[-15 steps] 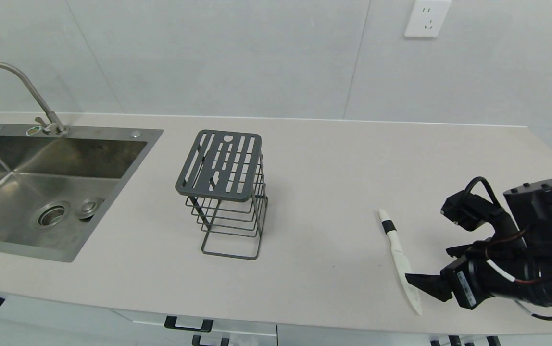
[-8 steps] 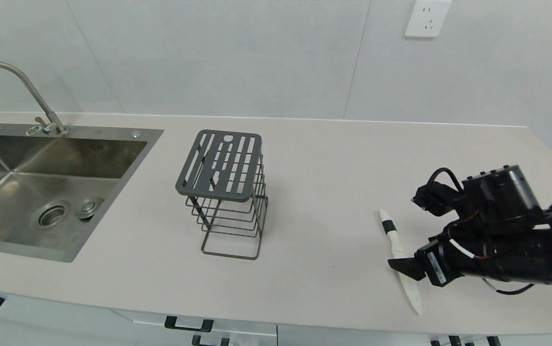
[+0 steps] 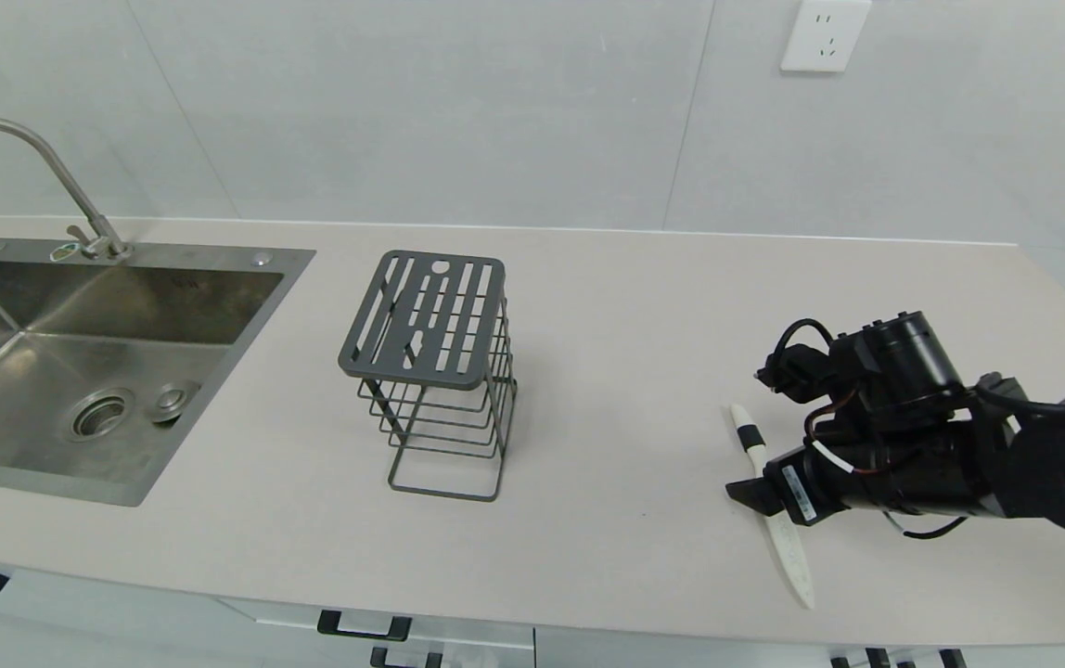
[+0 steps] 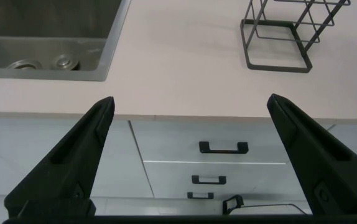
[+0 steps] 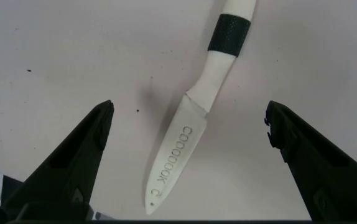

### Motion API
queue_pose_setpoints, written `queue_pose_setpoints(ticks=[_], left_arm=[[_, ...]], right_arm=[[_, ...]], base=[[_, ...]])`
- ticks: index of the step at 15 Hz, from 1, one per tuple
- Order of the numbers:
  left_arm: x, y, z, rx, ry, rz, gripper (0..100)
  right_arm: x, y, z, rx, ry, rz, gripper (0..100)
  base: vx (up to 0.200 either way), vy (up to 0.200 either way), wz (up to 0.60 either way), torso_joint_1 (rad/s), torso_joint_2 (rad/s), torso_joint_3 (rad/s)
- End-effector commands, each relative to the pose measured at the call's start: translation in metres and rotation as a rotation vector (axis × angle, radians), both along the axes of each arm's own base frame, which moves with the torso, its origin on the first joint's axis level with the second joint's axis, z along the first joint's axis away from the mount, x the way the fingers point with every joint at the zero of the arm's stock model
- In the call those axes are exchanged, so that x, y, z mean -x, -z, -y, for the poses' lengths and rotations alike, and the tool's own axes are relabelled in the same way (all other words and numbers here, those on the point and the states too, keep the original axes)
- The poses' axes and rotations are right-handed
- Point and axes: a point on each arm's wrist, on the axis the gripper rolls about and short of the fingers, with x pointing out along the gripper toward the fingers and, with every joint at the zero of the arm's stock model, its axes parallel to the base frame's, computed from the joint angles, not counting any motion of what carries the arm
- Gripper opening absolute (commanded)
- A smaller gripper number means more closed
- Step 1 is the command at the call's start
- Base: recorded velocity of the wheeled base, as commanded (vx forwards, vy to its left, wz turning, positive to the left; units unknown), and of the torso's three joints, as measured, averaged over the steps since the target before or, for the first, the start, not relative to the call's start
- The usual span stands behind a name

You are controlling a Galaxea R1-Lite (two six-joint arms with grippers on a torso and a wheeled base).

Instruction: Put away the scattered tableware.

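Over the last second my right hand [image 5: 189,111] has travelled to the left across the counter [image 3: 635,306] and has come over the white knife [image 3: 789,557], which has not moved. Its fingers are spread wide and grasp nothing; in the right wrist view they stand one on each side of the blade, close to where the blade joins the handle with the black band. The knife lies flat on the counter, well apart from the dark knife rack [image 3: 430,320], and its tip points to the front edge. My left hand [image 4: 189,102] is held back in front of the counter, also spread and holding nothing. I think the grasp is the risky step. The blade is thin and lies flat, so the fingers may close above it or only scrape the counter. If one finger touches first, the knife may turn or slide, and its tip is already near the edge, so it could fall off.
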Motion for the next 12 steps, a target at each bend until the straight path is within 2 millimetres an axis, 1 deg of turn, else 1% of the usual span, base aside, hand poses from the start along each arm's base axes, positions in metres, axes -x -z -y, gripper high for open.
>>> queue_pose_setpoints(ticks=[1, 3, 5, 8, 12], left_arm=[[0.000, 0.000, 0.000, 0.000, 0.000, -0.001, 100], [0.000, 0.000, 0.000, 0.000, 0.000, -0.001, 100], [0.000, 0.000, 0.000, 0.000, 0.000, -0.001, 100], [0.000, 0.000, 0.000, 0.000, 0.000, -0.001, 100], [0.000, 0.000, 0.000, 0.000, 0.000, -0.001, 100]], right_arm=[[-0.001, 0.008, -0.001, 0.016, 0.000, -0.026, 100], [-0.003, 0.010, 0.000, 0.032, 0.016, -0.024, 100], [-0.003, 0.016, 0.001, 0.049, 0.027, -0.043, 100], [-0.011, 0.021, 0.001, 0.052, 0.037, -0.050, 100], [-0.010, 0.023, 0.002, 0.034, 0.054, -0.066, 100]], base=[[0.000, 0.000, 0.00, 0.000, 0.00, 0.000], [0.000, 0.000, 0.00, 0.000, 0.00, 0.000], [0.000, 0.000, 0.00, 0.000, 0.00, 0.000], [0.000, 0.000, 0.00, 0.000, 0.00, 0.000], [0.000, 0.000, 0.00, 0.000, 0.00, 0.000]])
